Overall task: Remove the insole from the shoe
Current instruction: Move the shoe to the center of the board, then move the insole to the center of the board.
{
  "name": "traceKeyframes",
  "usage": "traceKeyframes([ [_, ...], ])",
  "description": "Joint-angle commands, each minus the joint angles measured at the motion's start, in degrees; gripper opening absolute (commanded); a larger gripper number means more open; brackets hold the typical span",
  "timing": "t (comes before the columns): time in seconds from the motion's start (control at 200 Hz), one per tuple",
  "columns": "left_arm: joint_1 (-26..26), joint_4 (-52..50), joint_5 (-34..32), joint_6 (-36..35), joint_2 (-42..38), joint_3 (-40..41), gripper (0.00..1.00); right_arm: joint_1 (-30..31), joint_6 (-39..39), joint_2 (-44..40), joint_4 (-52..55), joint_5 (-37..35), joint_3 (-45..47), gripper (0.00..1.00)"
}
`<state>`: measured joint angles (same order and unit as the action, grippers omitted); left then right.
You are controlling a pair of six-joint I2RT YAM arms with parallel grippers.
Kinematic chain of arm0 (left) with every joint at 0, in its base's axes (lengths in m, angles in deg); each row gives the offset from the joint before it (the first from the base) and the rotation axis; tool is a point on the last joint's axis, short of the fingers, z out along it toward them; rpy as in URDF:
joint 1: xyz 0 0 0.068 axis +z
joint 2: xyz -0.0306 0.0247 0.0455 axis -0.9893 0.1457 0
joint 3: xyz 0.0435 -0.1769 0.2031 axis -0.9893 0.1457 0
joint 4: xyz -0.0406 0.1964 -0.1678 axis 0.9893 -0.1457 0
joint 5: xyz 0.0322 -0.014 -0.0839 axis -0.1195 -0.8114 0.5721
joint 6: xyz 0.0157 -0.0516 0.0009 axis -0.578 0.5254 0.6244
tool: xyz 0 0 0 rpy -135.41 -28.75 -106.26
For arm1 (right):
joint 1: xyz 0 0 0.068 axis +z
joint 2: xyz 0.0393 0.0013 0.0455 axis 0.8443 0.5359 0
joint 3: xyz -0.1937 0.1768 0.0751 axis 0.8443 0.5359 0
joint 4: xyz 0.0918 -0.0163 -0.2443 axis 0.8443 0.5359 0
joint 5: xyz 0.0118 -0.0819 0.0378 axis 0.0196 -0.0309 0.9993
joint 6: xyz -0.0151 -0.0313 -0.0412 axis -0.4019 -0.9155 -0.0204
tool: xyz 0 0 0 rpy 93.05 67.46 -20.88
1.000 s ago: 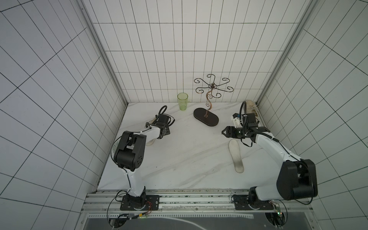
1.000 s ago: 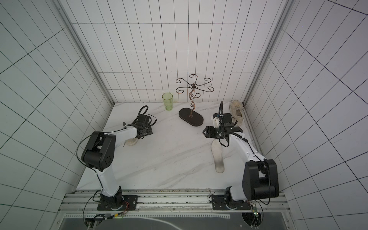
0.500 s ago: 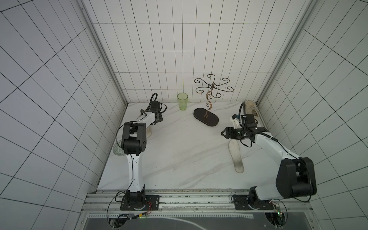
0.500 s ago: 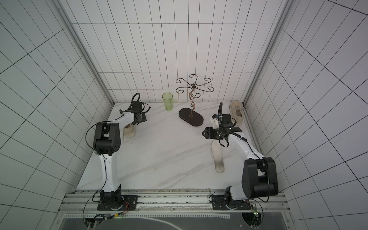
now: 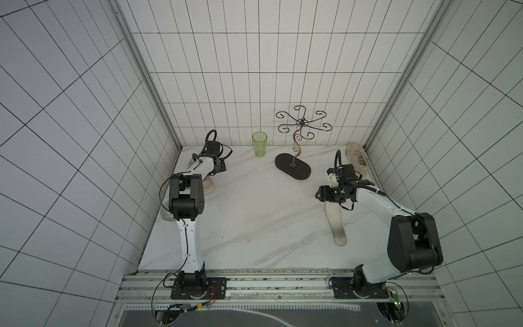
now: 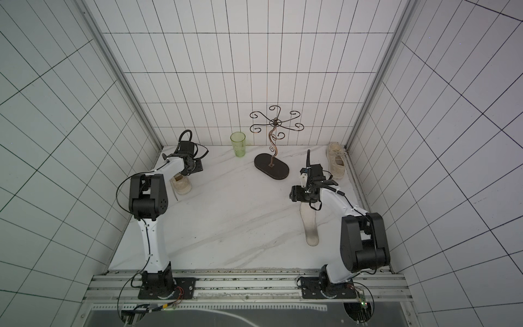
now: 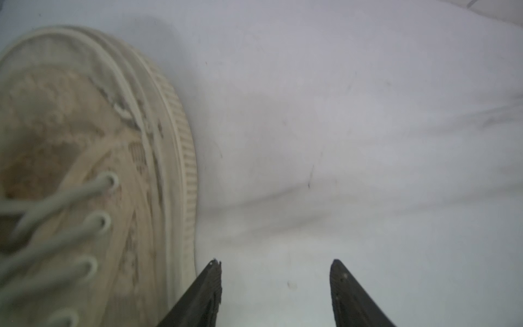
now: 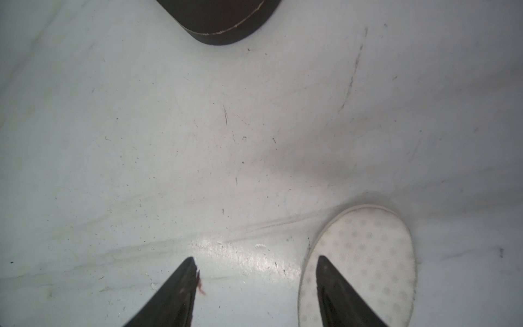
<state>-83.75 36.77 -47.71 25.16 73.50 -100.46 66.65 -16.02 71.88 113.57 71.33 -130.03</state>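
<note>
My left gripper (image 7: 274, 263): jaws apart, empty, just beside shoe (image 7: 85, 136). A sideways swing would knock it. My right gripper (image 8: 256, 259): jaws apart, empty, one finger above insole (image 8: 368, 254), which lies flat on table (image 8: 226, 141). Dropping lower could drag it.

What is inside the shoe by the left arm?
The shoe shows a tan, dirty upper at its toe. Laces cover the front, and I can't make out what lies inside.
</note>
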Motion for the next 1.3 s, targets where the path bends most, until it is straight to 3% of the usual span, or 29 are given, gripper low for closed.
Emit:
traceKeyframes([
  [0.0,-0.48,3.23,2.22,1.37,-8.85,8.24,0.61,2.92,2.14,-0.13,2.92,-12.11,3.8,0.66],
  [0.135,0.01,5.96,2.86,2.01,-14.45,18.34,0.61,4.43,2.73,-0.06,4.17,-19.41,5.98,0.64],
  [0.36,1.43,5.27,4.6,1.71,-14.54,23.62,0.61,5.63,0.66,5.49,7.01,-22.02,3.02,0.55],
  [0.62,4.6,2.89,-3.73,-3.55,-11.79,20.71,0.61,5.62,-0.23,11.6,9.34,-23.73,0.7,0.39],
  [0.885,8.28,3.23,-4.77,-5.43,-7.83,14.76,0.61,1.35,-2.21,11.51,10.48,-26.79,0.13,0.24],
  [1.064,8.28,1.98,-4.78,-5.98,-6.02,9.4,0.61,-1.27,-4.14,10.75,10.63,-26.0,0.19,0.26],
  [1.169,8.11,2.76,-1.37,-4.65,-8.48,10.33,0.61,-1.57,-4.01,9.38,10.57,-24.24,-0.24,0.45],
  [1.294,7.17,5.48,2.74,-2.08,-14.86,14.71,0.61,-2.86,-2.6,4.18,10.27,-22.21,-3.28,0.58],
])
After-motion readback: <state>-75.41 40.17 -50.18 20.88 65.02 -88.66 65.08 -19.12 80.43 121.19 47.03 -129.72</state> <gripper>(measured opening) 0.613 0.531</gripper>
